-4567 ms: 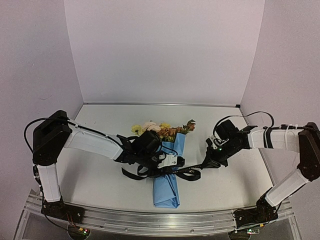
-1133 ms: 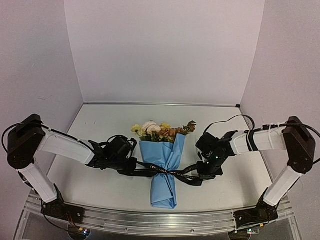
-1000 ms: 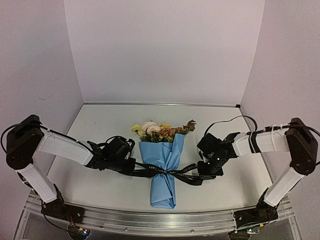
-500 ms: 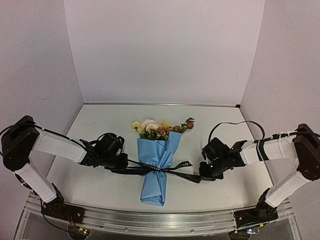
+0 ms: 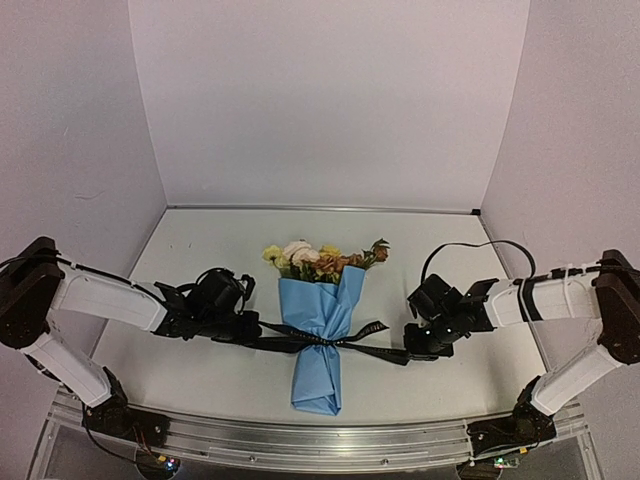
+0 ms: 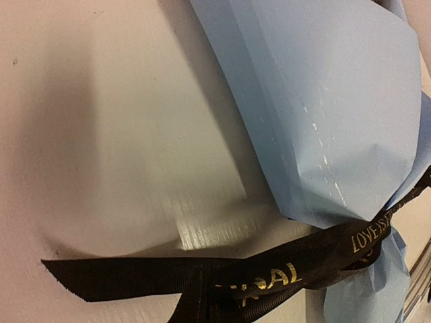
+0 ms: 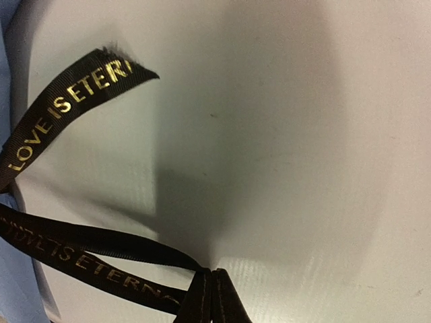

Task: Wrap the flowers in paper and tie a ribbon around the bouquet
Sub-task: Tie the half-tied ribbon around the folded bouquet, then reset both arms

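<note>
The bouquet lies mid-table: yellow, cream and rust flowers (image 5: 320,258) stick out of the far end of a light blue paper (image 5: 320,335) (image 6: 323,114) cone. A black ribbon (image 5: 318,340) (image 6: 269,276) (image 7: 101,245) with gold lettering is knotted round the cone's waist. My left gripper (image 5: 245,328) is shut on the ribbon's left strand, just left of the cone. To the right of the cone, my right gripper (image 5: 412,347) (image 7: 214,299) is shut on a ribbon loop. A loose ribbon end (image 7: 74,91) lies on the table beside it.
The white table (image 5: 200,250) is boxed in by pale walls at the back and both sides. A metal rail (image 5: 300,445) with the arm bases runs along the near edge. A black cable (image 5: 470,250) loops above the right wrist.
Both grippers have drawn apart, left one leftward and right one rightward, stretching the ribbon flat and pulling the knot tight on the cone. The bouquet shifted slightly on the table.
</note>
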Controlling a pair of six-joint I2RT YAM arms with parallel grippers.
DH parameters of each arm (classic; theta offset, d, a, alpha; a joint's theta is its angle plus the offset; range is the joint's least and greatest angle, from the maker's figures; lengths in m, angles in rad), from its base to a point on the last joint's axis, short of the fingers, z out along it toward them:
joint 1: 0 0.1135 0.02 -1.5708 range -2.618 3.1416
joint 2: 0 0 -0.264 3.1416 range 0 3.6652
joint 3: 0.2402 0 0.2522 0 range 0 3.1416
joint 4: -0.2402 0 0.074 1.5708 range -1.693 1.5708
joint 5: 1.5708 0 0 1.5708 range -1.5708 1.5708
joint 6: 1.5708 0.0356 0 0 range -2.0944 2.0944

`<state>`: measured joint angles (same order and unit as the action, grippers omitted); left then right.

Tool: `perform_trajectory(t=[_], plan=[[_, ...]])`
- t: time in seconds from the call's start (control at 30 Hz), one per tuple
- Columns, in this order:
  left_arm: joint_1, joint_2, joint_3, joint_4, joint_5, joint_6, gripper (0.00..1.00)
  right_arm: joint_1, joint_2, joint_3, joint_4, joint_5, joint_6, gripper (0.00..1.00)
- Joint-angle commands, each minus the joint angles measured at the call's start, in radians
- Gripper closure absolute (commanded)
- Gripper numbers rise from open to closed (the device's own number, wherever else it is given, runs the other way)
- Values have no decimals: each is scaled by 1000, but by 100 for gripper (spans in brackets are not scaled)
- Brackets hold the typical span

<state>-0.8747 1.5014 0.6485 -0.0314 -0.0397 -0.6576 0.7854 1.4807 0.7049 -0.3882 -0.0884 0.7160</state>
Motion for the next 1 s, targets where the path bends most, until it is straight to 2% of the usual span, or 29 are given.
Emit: perform_trajectory(t=[0.0,0.07,0.1,0.17,0.27,0.37,0.43,0.47,0.5,0.53,0.6,0.97], plan=[[-12,-42,9,-95,-120,18,100,-22,-7,50,-241,88,-53,95],[-12,-63,17,-88,-114,13,97,-22,-10,82,-248,44,-63,80],[-11,-70,27,-95,-119,13,91,-22,-10,100,-255,23,-62,72],[-11,-87,50,-110,-134,14,76,-22,-11,130,-261,-18,-59,59],[-10,-130,71,-119,-139,9,52,-21,-23,162,-266,-46,-47,48],[-10,-180,91,-141,-159,1,44,-21,-48,188,-288,-42,-46,38],[-10,-225,97,-152,-174,-2,36,-21,-70,203,-300,-24,-48,26],[-10,-245,104,-157,-177,-2,31,-21,-83,208,-305,-13,-48,14],[-9,-263,114,-165,-180,0,14,-21,-96,213,-309,-1,-47,5],[-7,-280,123,-175,-181,4,3,-21,-105,217,-312,12,-45,2],[-5,-313,156,-193,-188,15,0,-21,-139,227,-326,43,-42,2],[14,-390,325,-244,-186,64,0,-21,-295,280,-451,151,-106,2]])
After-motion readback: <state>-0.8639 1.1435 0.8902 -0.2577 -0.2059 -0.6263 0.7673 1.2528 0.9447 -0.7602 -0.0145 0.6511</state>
